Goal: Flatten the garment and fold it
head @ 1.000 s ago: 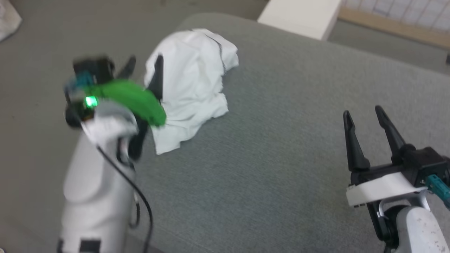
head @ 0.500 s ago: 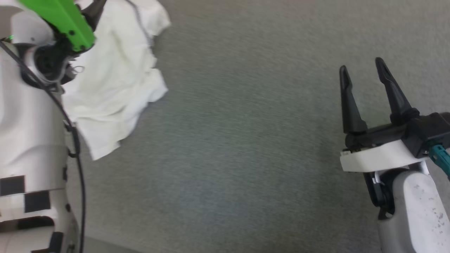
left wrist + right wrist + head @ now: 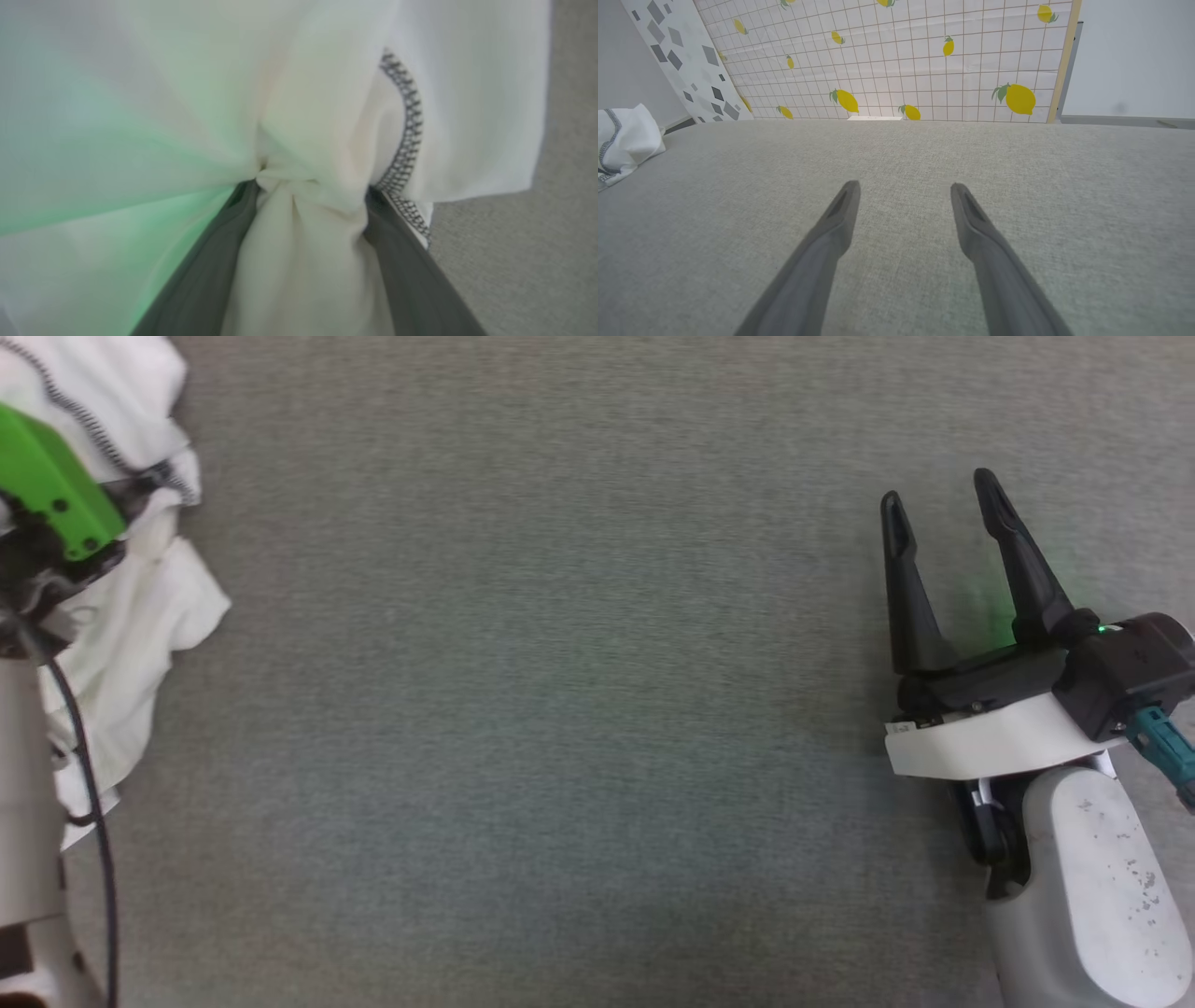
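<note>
Though its two dark fingers stand wide apart, the left gripper (image 3: pixel 308 186) has a bunched wad of the garment (image 3: pixel 467 116) between them, apparently not yet pinched. A dark zigzag seam (image 3: pixel 411 116) curves just beside the right-hand finger.

The step in hand looks like taking hold so the cloth can be spread. It would go better to close on a thin edge near that seam than on the whole wad, then draw it toward the bare middle of the grey upholstered surface (image 3: pixel 560 663). There the right gripper (image 3: pixel 941 488) hovers, spread wide and empty, well apart from the cloth.

The garment lies crumpled at the robot's far left. The heap runs lengthwise away from the robot, but I cannot tell which end is the collar.
</note>
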Controlling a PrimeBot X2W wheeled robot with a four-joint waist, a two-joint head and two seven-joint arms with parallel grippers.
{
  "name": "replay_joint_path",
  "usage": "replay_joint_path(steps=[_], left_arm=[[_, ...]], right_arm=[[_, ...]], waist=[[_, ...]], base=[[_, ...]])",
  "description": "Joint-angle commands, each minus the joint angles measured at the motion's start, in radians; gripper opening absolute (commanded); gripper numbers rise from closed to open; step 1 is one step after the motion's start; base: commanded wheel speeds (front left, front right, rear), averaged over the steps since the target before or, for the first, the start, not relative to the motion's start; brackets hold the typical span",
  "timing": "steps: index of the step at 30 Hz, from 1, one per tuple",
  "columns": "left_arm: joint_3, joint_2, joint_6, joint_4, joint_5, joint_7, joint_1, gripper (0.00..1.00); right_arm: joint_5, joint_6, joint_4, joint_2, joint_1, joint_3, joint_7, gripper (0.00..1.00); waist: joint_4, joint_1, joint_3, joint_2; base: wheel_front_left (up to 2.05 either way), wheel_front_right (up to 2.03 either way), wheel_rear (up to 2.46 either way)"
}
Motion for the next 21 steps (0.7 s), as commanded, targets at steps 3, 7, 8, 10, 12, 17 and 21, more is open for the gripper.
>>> replay_joint_path(steps=[3, 7, 8, 10, 12, 17, 21], left_arm=[[-0.034, -0.022, -0.002, 0.008, 0.015, 0.023, 0.13, 0.0], [-0.013, 0.009, -0.044, -0.059, 0.052, -0.172, 0.158, 0.0], [-0.005, 0.016, -0.049, -0.069, 0.067, -0.238, 0.162, 0.0], [0.001, 0.035, -0.064, -0.085, 0.105, -0.369, 0.173, 0.0], [0.015, 0.043, -0.067, -0.092, 0.134, -0.502, 0.176, 0.0], [0.005, 0.079, -0.096, -0.102, 0.216, -0.785, 0.153, 0.0], [-0.032, 0.09, -0.122, -0.141, 0.263, -0.926, 0.111, 0.0]], right_arm=[[0.014, -0.002, 0.019, 0.0, -0.008, -0.003, -0.013, 1.0], [0.023, -0.002, 0.038, 0.0, 0.007, -0.01, -0.02, 1.0], [0.026, -0.002, 0.042, 0.0, 0.012, -0.012, -0.021, 1.0], [0.031, -0.002, 0.047, 0.0, 0.025, -0.018, -0.023, 1.0], [0.034, -0.002, 0.053, 0.0, 0.041, -0.025, -0.025, 1.0], [0.039, -0.002, 0.071, 0.0, 0.093, -0.047, -0.028, 1.0], [0.051, -0.002, 0.077, 0.0, 0.135, -0.061, -0.028, 1.0]], waist=[[-0.031, 0.0001, -0.021, -0.0001], [-0.025, 0.0001, -0.09, -0.0001], [-0.024, 0.0001, -0.108, -0.0001], [-0.021, 0.0001, -0.145, -0.0001], [-0.017, 0.0001, -0.19, -0.0001], [-0.01, 0.0001, -0.312, -0.0001], [-0.019, 0.0001, -0.398, -0.0001]], base=[[0.0, 0.0, 0.0], [0.0, 0.0, 0.0], [0.0, 0.0, 0.0], [0.0, 0.0, 0.0], [0.0, 0.0, 0.0], [0.0, 0.0, 0.0], [0.0, 0.0, 0.0]])
